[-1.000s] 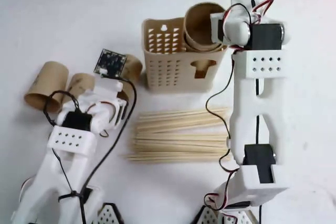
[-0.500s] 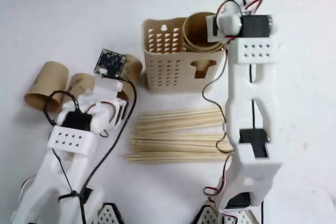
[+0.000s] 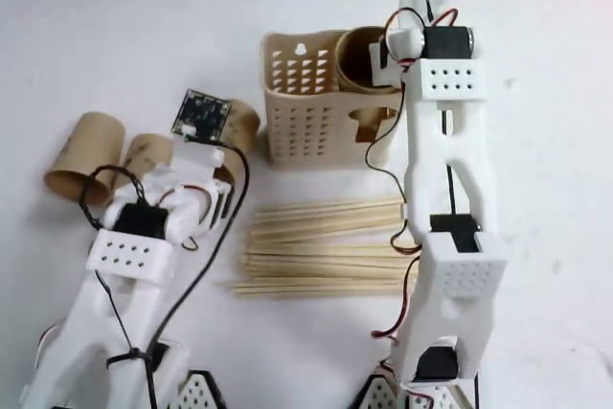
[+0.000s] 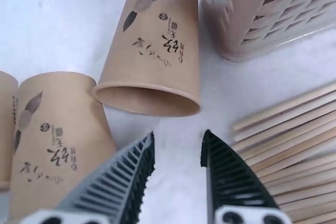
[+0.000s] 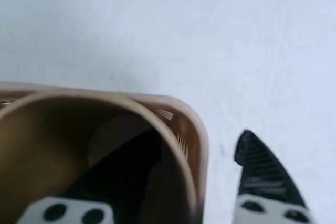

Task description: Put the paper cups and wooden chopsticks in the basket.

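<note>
A beige slotted basket [image 3: 311,102] stands at the table's far middle, with one brown paper cup [image 3: 362,56] upright in its right end. My right gripper [image 3: 385,48] is open at that end: one finger [image 5: 131,169] is inside the cup [image 5: 79,129], the other finger [image 5: 262,174] is outside the basket wall [image 5: 197,124]. Three more cups lie on their sides at the left [image 3: 81,155], [image 3: 148,153], [image 3: 241,124]. My left gripper [image 4: 177,142] stands open just short of the nearest cup's [image 4: 152,51] mouth. Wooden chopsticks [image 3: 326,246] lie piled between the arms.
The basket [image 4: 268,9] is close beside the nearest lying cup. The chopsticks [image 4: 283,145] lie right next to my left gripper. White table stretches bare to the far left and far right.
The right arm swung left over the basket's right end, and the cup went from tilted at the rim to upright inside. The left arm stayed still.
</note>
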Robot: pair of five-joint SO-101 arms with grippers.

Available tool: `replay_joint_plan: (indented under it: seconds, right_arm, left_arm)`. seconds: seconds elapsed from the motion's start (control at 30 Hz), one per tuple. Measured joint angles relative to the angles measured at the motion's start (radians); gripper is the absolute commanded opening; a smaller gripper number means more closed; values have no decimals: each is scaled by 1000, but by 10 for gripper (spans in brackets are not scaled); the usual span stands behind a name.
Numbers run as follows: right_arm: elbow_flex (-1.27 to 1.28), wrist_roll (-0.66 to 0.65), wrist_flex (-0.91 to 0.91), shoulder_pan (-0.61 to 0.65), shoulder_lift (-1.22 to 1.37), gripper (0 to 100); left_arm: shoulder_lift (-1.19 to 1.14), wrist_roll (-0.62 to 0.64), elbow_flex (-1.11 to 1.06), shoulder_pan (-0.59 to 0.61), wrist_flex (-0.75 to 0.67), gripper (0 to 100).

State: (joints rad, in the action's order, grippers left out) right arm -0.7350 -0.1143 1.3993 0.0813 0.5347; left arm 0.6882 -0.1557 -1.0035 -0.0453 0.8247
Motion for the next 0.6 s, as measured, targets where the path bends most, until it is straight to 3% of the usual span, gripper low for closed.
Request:
replay_joint_plan:
  seconds: [0.3,0.6]
  right_arm:
    - [6,43,169,0,-89,41]
    - [8,44,180,34,-130,365]
  left_arm:
    - [0,0,0,0,0,158]
    - [0,0,0,0,0,159]
